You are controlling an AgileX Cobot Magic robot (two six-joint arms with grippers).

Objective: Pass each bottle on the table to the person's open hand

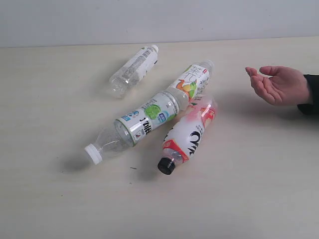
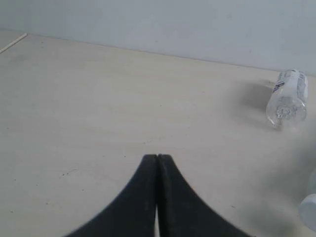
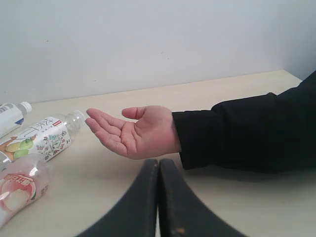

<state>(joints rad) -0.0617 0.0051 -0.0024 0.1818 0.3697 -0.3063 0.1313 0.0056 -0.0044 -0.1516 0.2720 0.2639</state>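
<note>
Four bottles lie on their sides on the table (image 1: 259,199), and you can see them all in the exterior view. The small plain bottle (image 1: 133,69) with the white cap lies by itself, closest to the wall (image 1: 159,20). The bottle with the green and blue label (image 1: 142,124) lies in the middle, with its white cap pointing to the front left. Its other end touches the bottle with the fruit label (image 1: 192,82), so the two make one long line. The bottle with the black cap (image 1: 188,135) has a red and white label and lies just beside them, nearer the front. The person's open hand (image 1: 279,84) is on the right, palm up, with its fingers pointing at the bottles.

Your left gripper (image 2: 157,165) has its two fingers pressed together, high over bare table, with the small plain bottle off to one side. Your right gripper (image 3: 158,170) has its fingers pressed together too, and the open hand is just in front of it
</note>
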